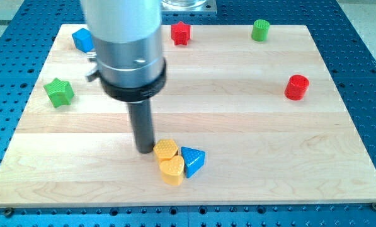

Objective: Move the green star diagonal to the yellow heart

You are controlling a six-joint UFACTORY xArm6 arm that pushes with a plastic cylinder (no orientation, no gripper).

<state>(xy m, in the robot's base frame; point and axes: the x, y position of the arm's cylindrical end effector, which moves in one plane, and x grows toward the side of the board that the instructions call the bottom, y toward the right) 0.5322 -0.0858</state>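
The green star [59, 91] lies near the board's left edge, far from my tip. The yellow heart [172, 170] lies at the lower middle, touching a yellow hexagonal block [165, 149] above it and a blue triangular block [193, 160] on its right. My tip [143, 150] rests on the board just left of the yellow hexagonal block, close to it or touching it, and up-left of the heart. The arm's wide silver and black body hides part of the board's upper left.
A blue block [82, 39] sits at the top left, partly behind the arm. A red star [181, 33] lies at the top middle, a green cylinder [260, 29] at the top right, a red cylinder [296, 87] at the right. The wooden board [250, 164] lies on a blue perforated table.
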